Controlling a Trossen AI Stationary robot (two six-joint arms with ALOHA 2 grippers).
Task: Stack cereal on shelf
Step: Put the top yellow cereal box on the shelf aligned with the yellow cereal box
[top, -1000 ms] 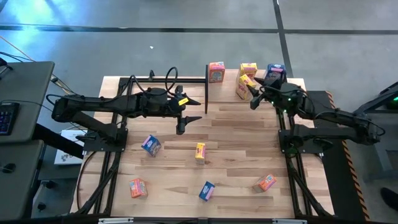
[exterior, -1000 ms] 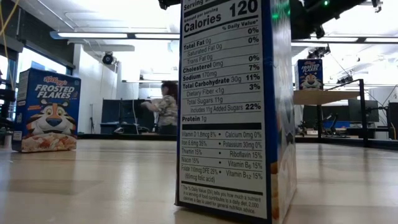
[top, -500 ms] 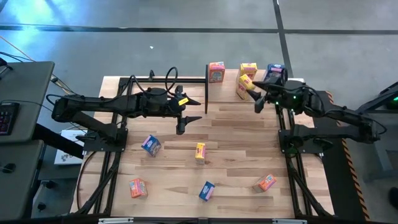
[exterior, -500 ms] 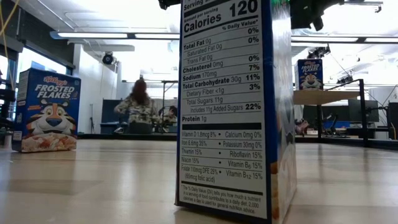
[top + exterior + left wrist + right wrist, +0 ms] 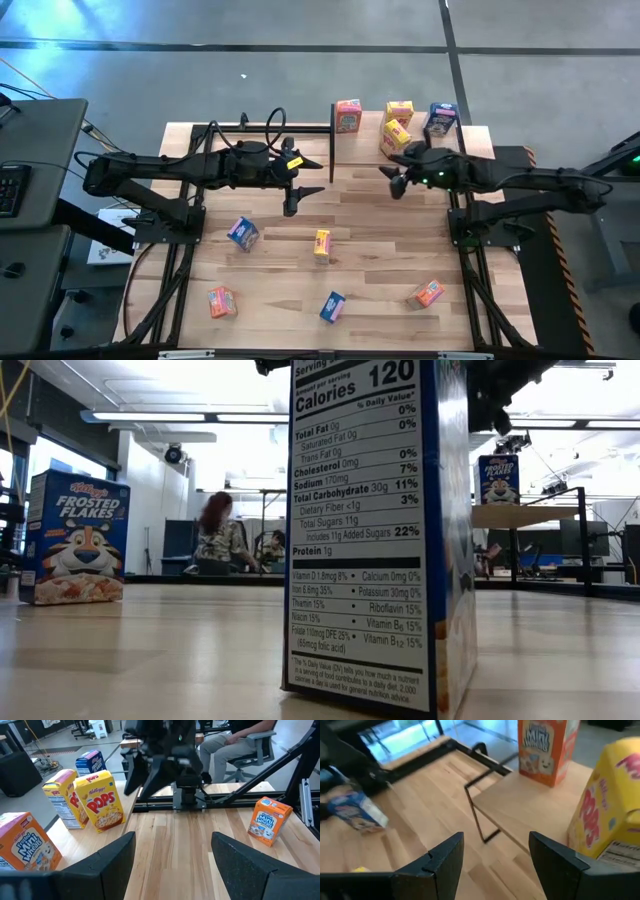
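Yellow cereal box on shelf; right claw hovering beside it, open, empty. Left claw waiting mid-bench, open.

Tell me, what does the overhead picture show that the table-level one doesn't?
Only the high view shows both arms, the open left gripper and open right gripper, and boxes scattered over the table. Only the low view shows a nutrition label up close and a person in the room behind. Both show the blue box standing on the shelf.
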